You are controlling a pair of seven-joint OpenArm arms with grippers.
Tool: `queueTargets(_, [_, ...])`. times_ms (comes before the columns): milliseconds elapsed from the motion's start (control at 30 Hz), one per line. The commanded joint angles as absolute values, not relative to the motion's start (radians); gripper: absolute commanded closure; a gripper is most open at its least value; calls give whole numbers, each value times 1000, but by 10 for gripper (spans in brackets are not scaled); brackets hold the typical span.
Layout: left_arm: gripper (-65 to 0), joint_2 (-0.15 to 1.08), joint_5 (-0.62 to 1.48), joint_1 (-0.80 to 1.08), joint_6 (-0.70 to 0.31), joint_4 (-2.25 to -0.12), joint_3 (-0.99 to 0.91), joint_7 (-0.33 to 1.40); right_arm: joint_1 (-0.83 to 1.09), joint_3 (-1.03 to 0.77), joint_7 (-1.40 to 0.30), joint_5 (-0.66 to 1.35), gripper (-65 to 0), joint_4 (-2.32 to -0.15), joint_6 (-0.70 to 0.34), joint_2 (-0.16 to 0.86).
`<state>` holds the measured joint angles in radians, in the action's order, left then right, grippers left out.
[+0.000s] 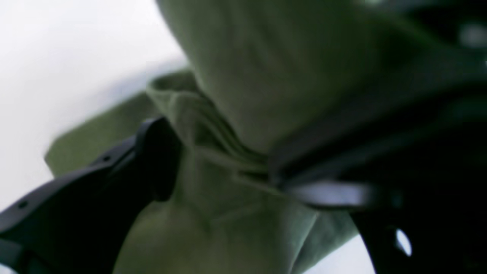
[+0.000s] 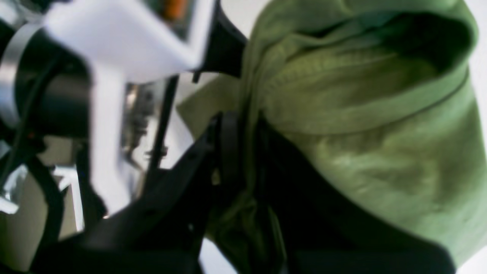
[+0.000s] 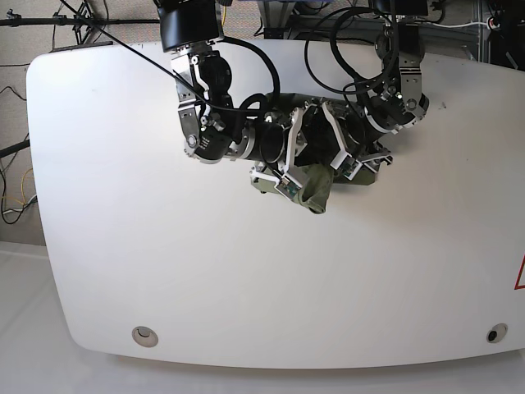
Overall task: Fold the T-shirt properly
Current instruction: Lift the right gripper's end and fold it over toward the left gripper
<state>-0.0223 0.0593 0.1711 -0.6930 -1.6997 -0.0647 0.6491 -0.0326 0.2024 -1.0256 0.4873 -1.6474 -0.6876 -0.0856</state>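
The olive-green T-shirt [image 3: 317, 190] hangs as a bunched bundle above the middle of the white table [image 3: 164, 246], between both arms. In the right wrist view my right gripper [image 2: 245, 129] is shut on a fold of the T-shirt [image 2: 361, 114], whose ribbed collar curves up to the right. In the left wrist view my left gripper [image 1: 220, 163] stands open and wide. Gathered folds of the T-shirt [image 1: 258, 76] lie between its two black fingers [image 1: 158, 160]. In the base view both grippers meet at the cloth, right gripper [image 3: 294, 176] and left gripper [image 3: 340, 168].
The left arm's white camera mount [image 2: 125, 38] sits close beside my right gripper. Black cables [image 3: 328, 49] loop over the table's far side. Round fittings [image 3: 145, 335] sit in the front corners, and a red mark [image 3: 520, 275] is at the right edge.
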Motion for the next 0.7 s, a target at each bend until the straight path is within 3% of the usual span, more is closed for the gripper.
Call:
queueTargets(0, [-461, -28, 114, 153, -698, -1739, -64, 595, -38, 205, -1038, 478, 0, -1644, -693, -90])
queueTargets(667, [-461, -22, 113, 147, -698, -1825, -68, 595, -33, 203, -1038, 483, 0, -1649, -693, -70])
